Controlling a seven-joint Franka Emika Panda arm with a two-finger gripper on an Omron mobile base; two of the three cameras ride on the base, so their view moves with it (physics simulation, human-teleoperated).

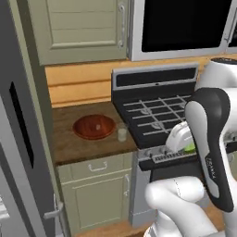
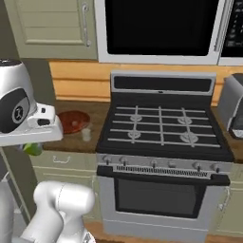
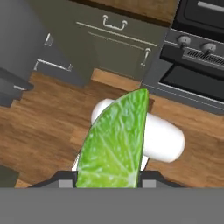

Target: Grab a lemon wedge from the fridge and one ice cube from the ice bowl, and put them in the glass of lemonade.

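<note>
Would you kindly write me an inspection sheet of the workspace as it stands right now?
Surface: brown wooden counter left of the stove.
Job's things: ice bowl on the counter; glass of lemonade just right of it; lemon wedge in the gripper; grey fridge at the left.
Clutter: toaster right of the stove.
Grippers: gripper shut on the wedge, above the floor.
Cables: nothing seen.
Surroundings: microwave, beige cabinets, wood floor.

One lemon wedge [image 3: 114, 142], one ice bowl [image 1: 94, 126], one glass of lemonade [image 1: 121, 134], one stove [image 2: 161, 127].
</note>
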